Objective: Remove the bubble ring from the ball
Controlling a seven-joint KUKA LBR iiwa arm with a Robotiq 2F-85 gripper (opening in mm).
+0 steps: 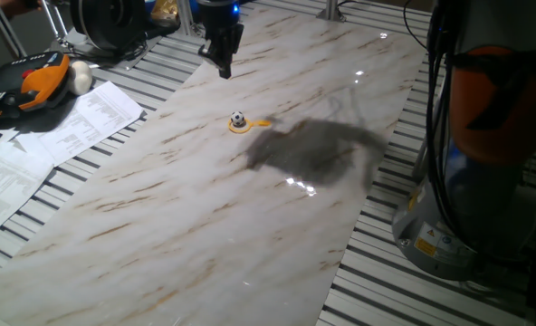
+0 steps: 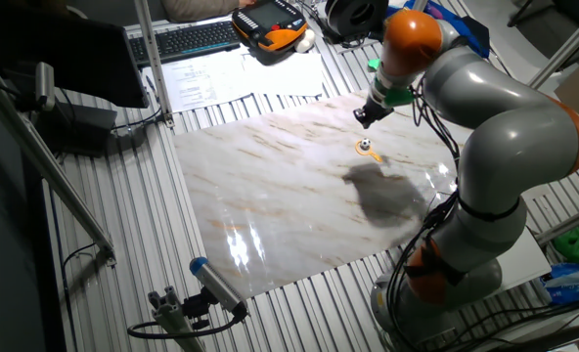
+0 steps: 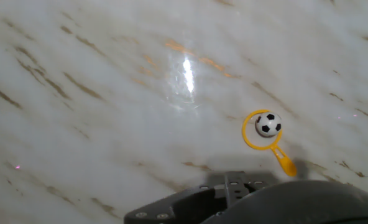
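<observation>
The small black-and-white ball [image 1: 238, 119] sits on the marble board inside the flat orange-yellow bubble ring [image 1: 246, 127], which lies flat around it with its short handle pointing right. Both also show in the other fixed view, the ball [image 2: 365, 145] and the ring [image 2: 371, 152]. In the hand view the ball [image 3: 269, 124] rests against the upper right of the ring [image 3: 245, 132]. My gripper [image 1: 224, 71] hangs above the board, beyond the ball and apart from it. Its fingers look closed together and hold nothing. It also shows in the other fixed view [image 2: 362, 121].
The marble board [image 1: 205, 208] lies on a slatted table. Papers [image 1: 42, 145], an orange-black handheld unit [image 1: 33, 86] and a larger cream ball [image 1: 80, 79] lie at the left. The robot base [image 1: 467, 181] stands at the right. A keyboard [image 2: 192, 39] lies beyond the board.
</observation>
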